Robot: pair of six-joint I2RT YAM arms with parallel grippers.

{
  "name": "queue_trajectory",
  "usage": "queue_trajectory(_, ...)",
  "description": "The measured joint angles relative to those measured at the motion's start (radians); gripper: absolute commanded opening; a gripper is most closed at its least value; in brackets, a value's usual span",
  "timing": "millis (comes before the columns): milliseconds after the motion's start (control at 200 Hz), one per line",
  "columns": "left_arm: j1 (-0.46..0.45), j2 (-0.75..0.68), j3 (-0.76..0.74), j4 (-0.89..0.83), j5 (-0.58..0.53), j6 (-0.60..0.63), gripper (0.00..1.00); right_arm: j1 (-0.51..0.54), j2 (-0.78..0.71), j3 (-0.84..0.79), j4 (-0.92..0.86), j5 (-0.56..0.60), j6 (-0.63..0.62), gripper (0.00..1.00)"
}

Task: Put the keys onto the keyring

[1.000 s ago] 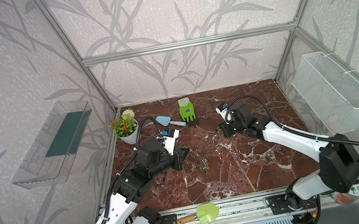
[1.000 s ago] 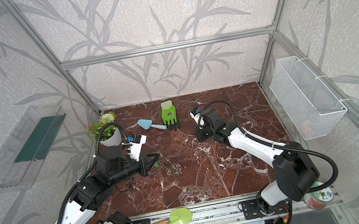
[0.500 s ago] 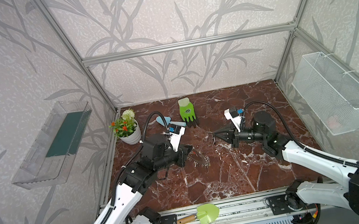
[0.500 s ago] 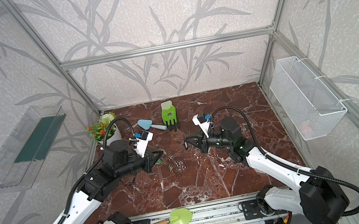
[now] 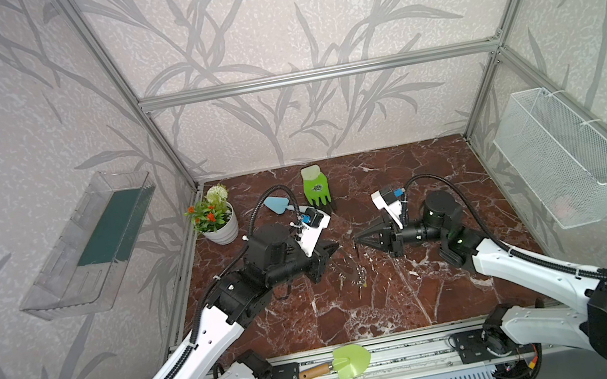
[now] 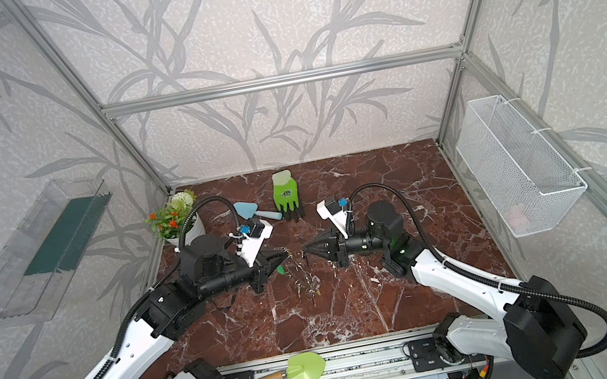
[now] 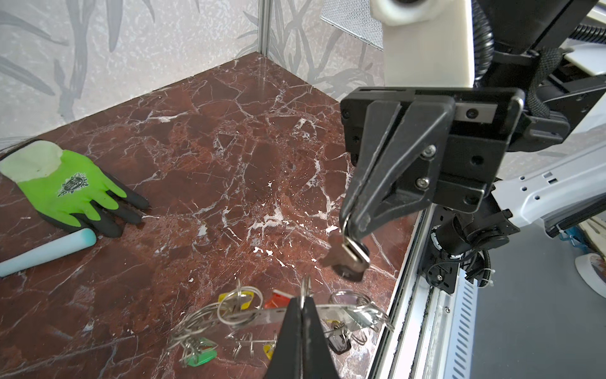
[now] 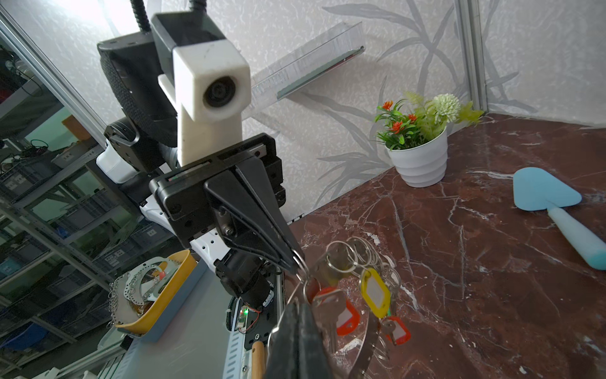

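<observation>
Marble table [image 5: 378, 312], level arms [image 5: 209, 333], jaws pinching keyring [image 7: 259, 317], key [image 7: 344, 259]

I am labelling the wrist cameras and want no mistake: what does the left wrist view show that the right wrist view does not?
Only the left wrist view: the green glove and the right gripper seen whole, shut on the small ring of a key. Only the right wrist view: the flower pot, the clear wall shelf and the left gripper seen whole, pinching a split ring. Both: the keyring with tagged keys, the blue trowel and the marble table.
</observation>
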Motion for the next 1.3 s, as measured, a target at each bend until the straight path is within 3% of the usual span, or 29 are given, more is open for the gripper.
queue_trajectory(660, -0.021, 0.055, 0.0, 0.005, -0.007, 0.013, 0.0, 0.046, 0.076, 0.074, -0.082, 0.012, -0.04, 0.0)
queue_trajectory(1300, -0.019, 0.054, 0.0, -0.003, -0.032, 0.005, 0.0, 0.071, 0.089, 0.133, -0.221, 0.132, -0.118, 0.0)
